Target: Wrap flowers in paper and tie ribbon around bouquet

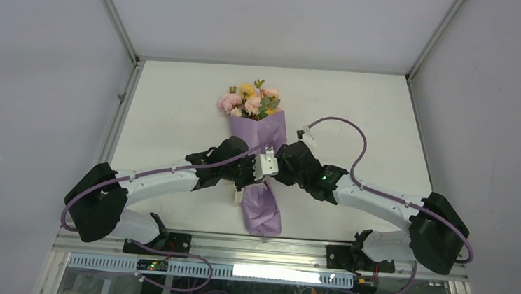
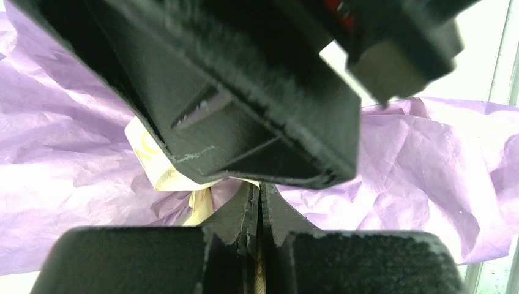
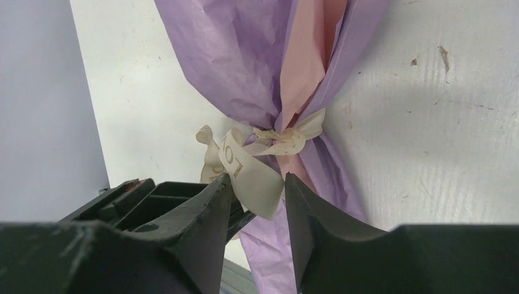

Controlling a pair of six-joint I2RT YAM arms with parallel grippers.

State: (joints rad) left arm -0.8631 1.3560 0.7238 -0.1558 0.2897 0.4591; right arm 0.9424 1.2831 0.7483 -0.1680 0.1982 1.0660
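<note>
The bouquet lies on the white table, flowers at the far end, lilac paper flaring toward the near edge. The cream ribbon is knotted round the narrow waist, where the paper's pink side shows. My left gripper is shut, a thin strand of ribbon pinched between its pads. My right gripper stands open over the waist; a printed ribbon tail hangs between its fingertips, against the left finger. Both grippers meet at the bouquet's middle.
The two arms reach in from the left and right of the near edge. A metal rail runs along the front of the table. Grey walls enclose the table on both sides and behind.
</note>
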